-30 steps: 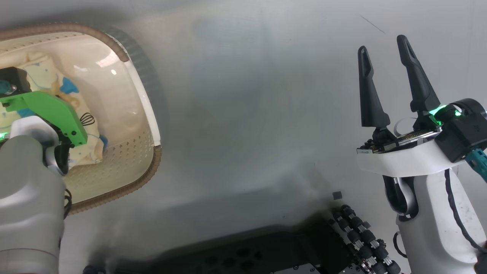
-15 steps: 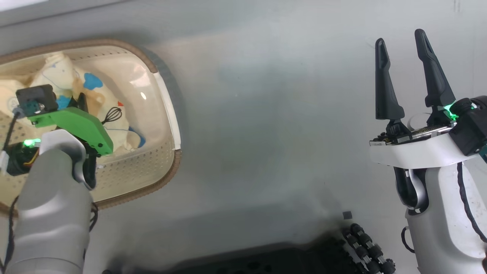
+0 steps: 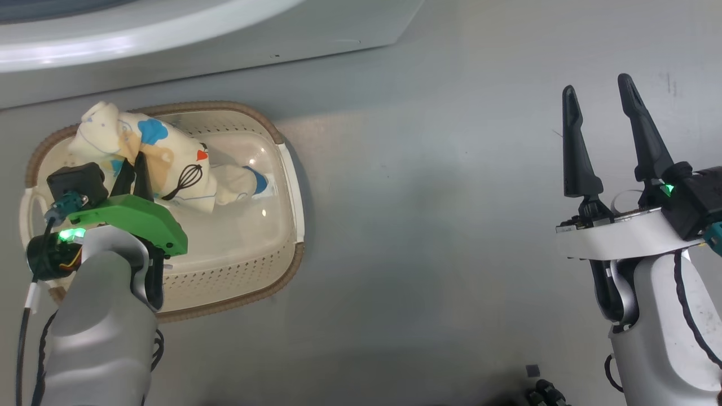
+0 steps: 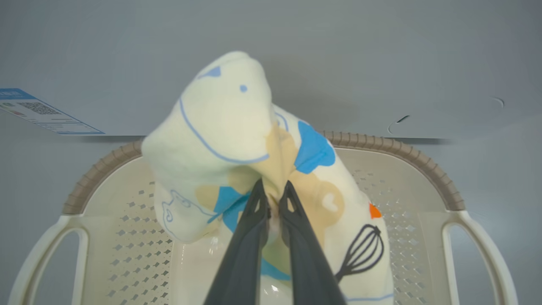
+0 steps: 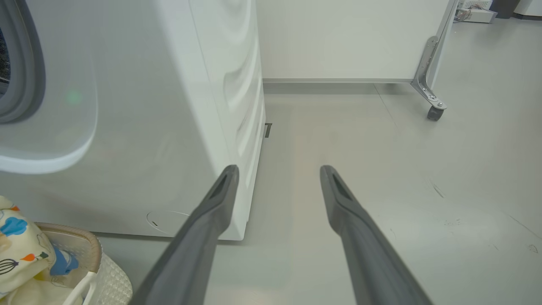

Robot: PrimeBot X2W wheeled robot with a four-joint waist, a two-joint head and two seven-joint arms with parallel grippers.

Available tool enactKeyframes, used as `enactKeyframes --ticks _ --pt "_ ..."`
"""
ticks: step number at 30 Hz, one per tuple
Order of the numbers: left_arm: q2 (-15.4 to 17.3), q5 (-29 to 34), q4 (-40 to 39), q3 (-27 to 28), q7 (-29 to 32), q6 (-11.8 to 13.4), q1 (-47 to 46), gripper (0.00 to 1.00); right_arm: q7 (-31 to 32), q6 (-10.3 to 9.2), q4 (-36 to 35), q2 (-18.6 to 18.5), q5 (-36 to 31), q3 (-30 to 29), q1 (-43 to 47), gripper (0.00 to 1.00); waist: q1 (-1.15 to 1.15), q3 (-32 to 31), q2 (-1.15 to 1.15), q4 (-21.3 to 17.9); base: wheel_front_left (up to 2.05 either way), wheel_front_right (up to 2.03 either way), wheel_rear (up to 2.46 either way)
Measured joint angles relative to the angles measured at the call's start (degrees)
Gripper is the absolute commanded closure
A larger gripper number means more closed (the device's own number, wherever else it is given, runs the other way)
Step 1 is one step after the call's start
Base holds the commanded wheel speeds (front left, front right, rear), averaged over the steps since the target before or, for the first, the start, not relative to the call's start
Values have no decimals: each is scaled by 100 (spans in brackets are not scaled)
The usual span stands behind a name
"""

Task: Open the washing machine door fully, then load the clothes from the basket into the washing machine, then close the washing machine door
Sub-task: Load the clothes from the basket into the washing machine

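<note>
Lifted since a second ago, the small cream soft garment printed with a brown bear and blue patches [image 4: 224, 127] hangs bunched up instead of lying flat in the basket. The head camera has swung too, so a strip of white washer front now runs along the top of its view.

The left gripper [image 4: 273, 192] has its two long dark fingers pressed almost together, pinching a fold in the middle of the garment. The cloth rises above the brown rim of the small cream perforated plastic basket [image 4: 381, 142], and its lower end trails back down inside; I cannot tell whether it touches the bottom.

The basket stands on the grey floor [image 3: 428, 225], just in front of the base of the big white front-loading washing machine [image 5: 148, 127]. A blue label sticker [image 4: 42, 112] sits low on the machine's front, and its grey rubber seal [image 5: 25, 76] shows higher up.

The right gripper [image 3: 598, 96] hovers with its fingers spread wide and nothing between them, over bare floor well apart from the basket.
</note>
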Motion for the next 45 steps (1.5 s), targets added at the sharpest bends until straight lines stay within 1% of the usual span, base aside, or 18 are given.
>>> enactKeyframes --ticks 12,20,25,26,35,45 --pt "-23 11 -468 -5 -55 -73 466 100 0 1 260 -3 -7 -51 400 0 0 -976 0 266 0 0 0" --pt "-24 242 -1466 36 -55 -71 827 100 0 14 443 11 -7 -34 712 0 0 -1644 0 379 0 0 0" --pt "19 425 -1954 65 -55 -40 1213 100 0 16 516 69 -5 25 867 0 0 -2061 0 420 0 0 0" --pt "19 425 -1954 65 -55 -40 1213 100 0 16 516 69 -5 25 867 0 0 -2061 0 420 0 0 0" --pt "47 583 -2604 171 -55 29 2072 100 0 52 744 138 -4 258 1240 0 0 -2806 0 418 0 0 0" --pt "38 614 -2928 168 -54 76 3076 100 1 42 898 153 5 331 1714 0 0 -3628 0 388 0 0 0"
